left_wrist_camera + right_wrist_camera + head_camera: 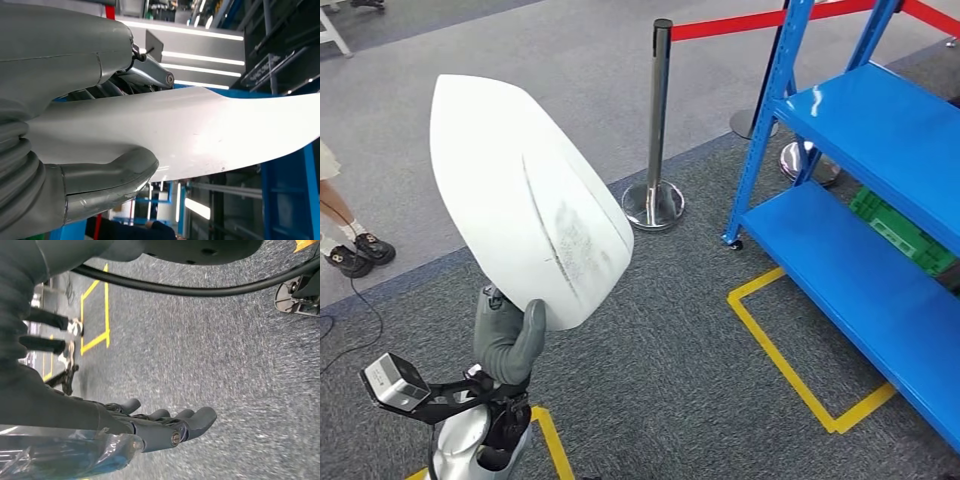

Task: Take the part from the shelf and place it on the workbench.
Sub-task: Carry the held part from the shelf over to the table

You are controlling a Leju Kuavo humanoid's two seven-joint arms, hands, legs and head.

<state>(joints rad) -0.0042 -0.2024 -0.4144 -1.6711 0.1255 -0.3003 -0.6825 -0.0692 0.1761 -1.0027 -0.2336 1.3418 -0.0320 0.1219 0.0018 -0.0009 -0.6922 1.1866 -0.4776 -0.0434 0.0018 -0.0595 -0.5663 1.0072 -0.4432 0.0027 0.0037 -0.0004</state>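
The left hand (507, 340) grasps the part (524, 195), a white, smooth, curved shell with a dark seam line and grey scuffing, raised above the grey carpet (675, 360). In the left wrist view the thumb (109, 172) presses its underside. The right hand (162, 425) hangs released, fingers extended. The blue shelf (863, 130) stands right.

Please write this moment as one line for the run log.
left robot hand: holds white part | right robot hand: empty, over carpet | blue shelf: at right | workbench: unseen
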